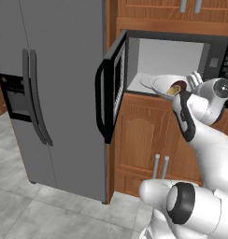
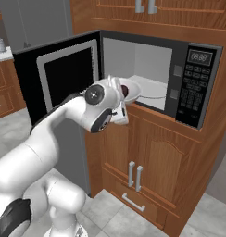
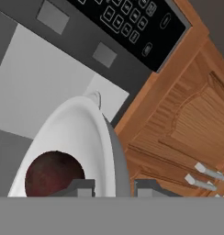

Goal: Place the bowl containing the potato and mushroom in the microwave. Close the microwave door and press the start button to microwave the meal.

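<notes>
The white bowl [image 1: 163, 84] hangs at the front lip of the open microwave [image 1: 181, 53], partly over its grey floor. In it lie the dark mushroom [image 1: 180, 85] and the tan potato [image 1: 172, 91]. My gripper [image 3: 113, 187] is shut on the bowl's [image 3: 77, 133] near rim, one finger inside and one outside. The mushroom [image 3: 54, 174] sits just beside the inner finger. In the right base view my hand covers part of the bowl [image 2: 145, 91]. The microwave door [image 1: 111, 88] stands swung wide open to the left.
The button panel [image 2: 196, 88] runs down the microwave's right side. Wooden cabinet doors [image 2: 152, 162] lie below and a grey fridge [image 1: 50, 93] stands left of the open door. The glass turntable [image 1: 145, 82] rests on the floor inside the microwave.
</notes>
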